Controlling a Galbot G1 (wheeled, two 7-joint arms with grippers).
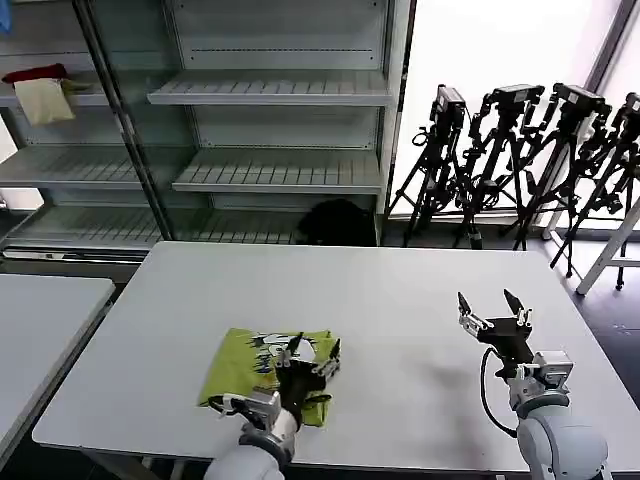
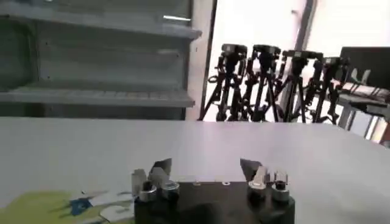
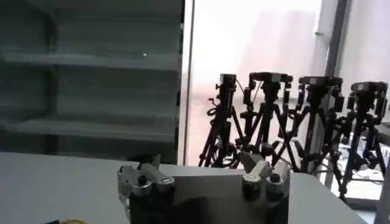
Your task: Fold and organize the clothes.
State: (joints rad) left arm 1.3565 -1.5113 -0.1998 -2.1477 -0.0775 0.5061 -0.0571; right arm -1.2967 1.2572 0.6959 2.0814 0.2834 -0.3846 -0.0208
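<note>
The lime-green T-shirt (image 1: 240, 362) lies folded into a small rectangle near the front edge of the white table (image 1: 380, 300), print side up. My left gripper (image 1: 314, 349) hovers open over the shirt's right part, nothing between its fingers. In the left wrist view the left gripper (image 2: 206, 165) points across the bare table, and a corner of the shirt (image 2: 42, 207) shows beside it. My right gripper (image 1: 493, 306) stands open above the table's right side, well away from the shirt; the right wrist view shows the right gripper (image 3: 198, 159) holding nothing.
Metal shelving (image 1: 270, 90) stands behind the table, with red and cream cloths (image 1: 40, 92) on an upper left shelf. Several black tripods (image 1: 520, 150) lean by the window at the right. A second table (image 1: 40, 320) adjoins on the left. A dark object (image 1: 335, 222) lies on the bottom shelf.
</note>
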